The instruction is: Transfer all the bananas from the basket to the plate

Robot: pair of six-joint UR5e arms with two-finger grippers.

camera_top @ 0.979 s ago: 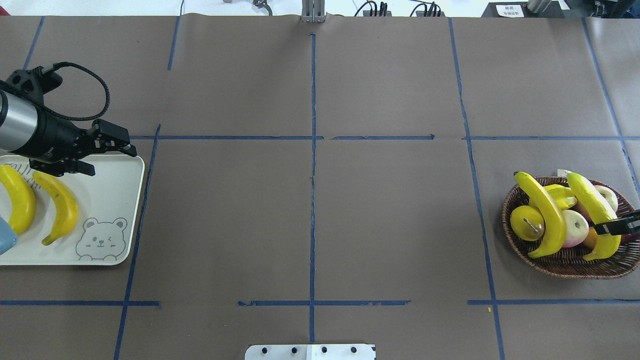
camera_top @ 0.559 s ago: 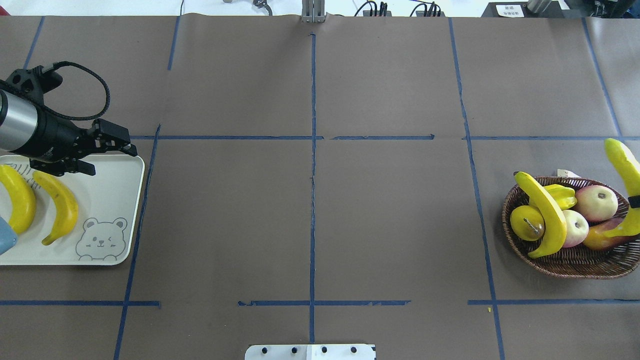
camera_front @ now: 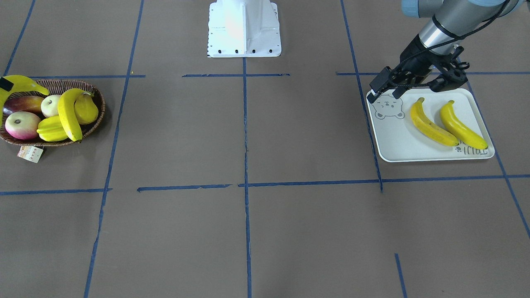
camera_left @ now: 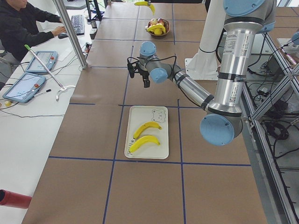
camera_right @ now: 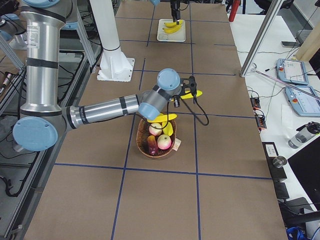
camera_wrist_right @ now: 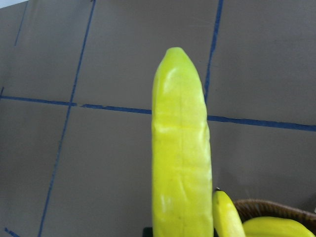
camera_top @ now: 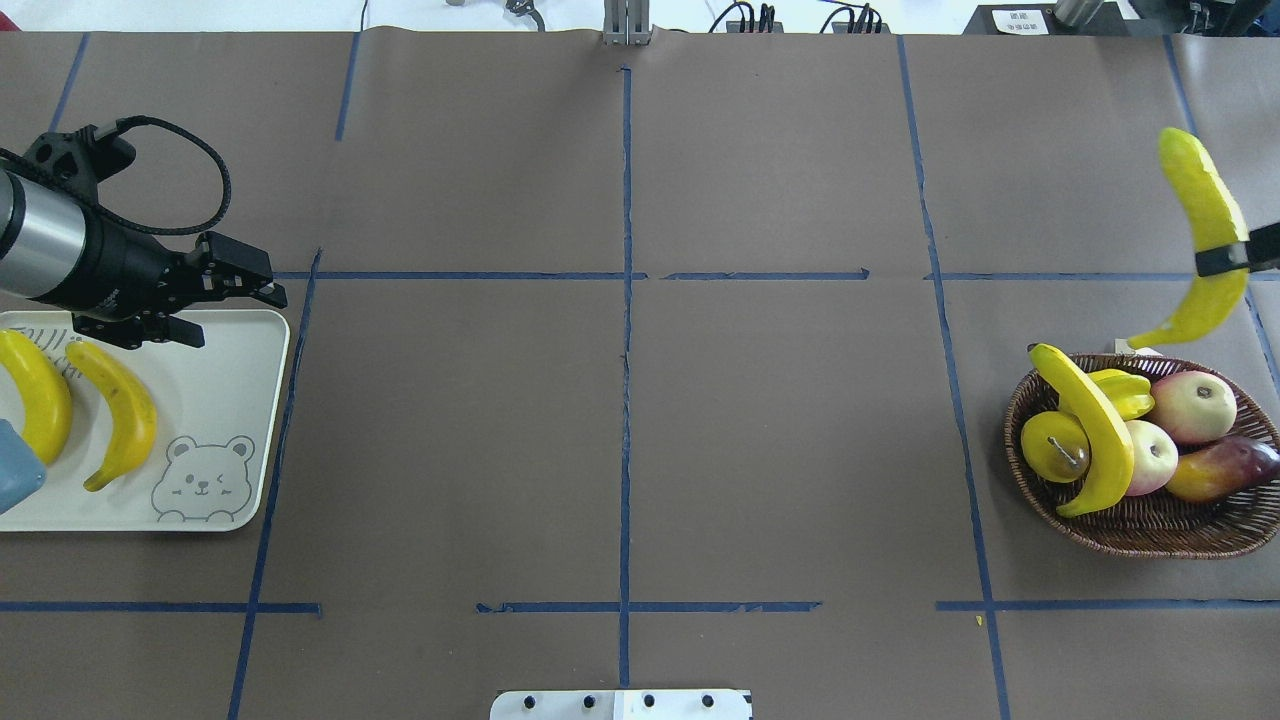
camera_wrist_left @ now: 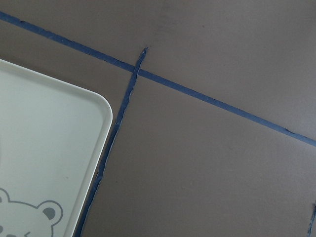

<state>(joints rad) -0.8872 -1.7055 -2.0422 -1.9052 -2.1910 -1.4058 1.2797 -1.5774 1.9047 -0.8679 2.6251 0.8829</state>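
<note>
My right gripper [camera_top: 1235, 255] is shut on a yellow banana [camera_top: 1205, 240] and holds it in the air beyond the far rim of the wicker basket [camera_top: 1140, 535]. The right wrist view has this banana [camera_wrist_right: 181, 148] in its middle. One more banana [camera_top: 1095, 430] lies across the fruit in the basket. Two bananas [camera_top: 40, 395] [camera_top: 125, 410] rest on the white bear plate [camera_top: 215, 400]. Above the plate's far right corner hovers my left gripper [camera_top: 235, 318], open with nothing in it. The left wrist view shows only that plate corner [camera_wrist_left: 59, 148] and the table.
The basket also holds a yellow pear [camera_top: 1055, 445], a starfruit [camera_top: 1120, 390], two apples [camera_top: 1190, 405] and a mango [camera_top: 1215, 470]. Blue tape lines cross the brown table. The robot base [camera_front: 244, 29] stands at mid-table edge. A person [camera_left: 23, 23] sits beside the table.
The right gripper has lifted its banana out of the basket, up and toward the table's far side. The left gripper has shifted slightly over the plate's corner.
</note>
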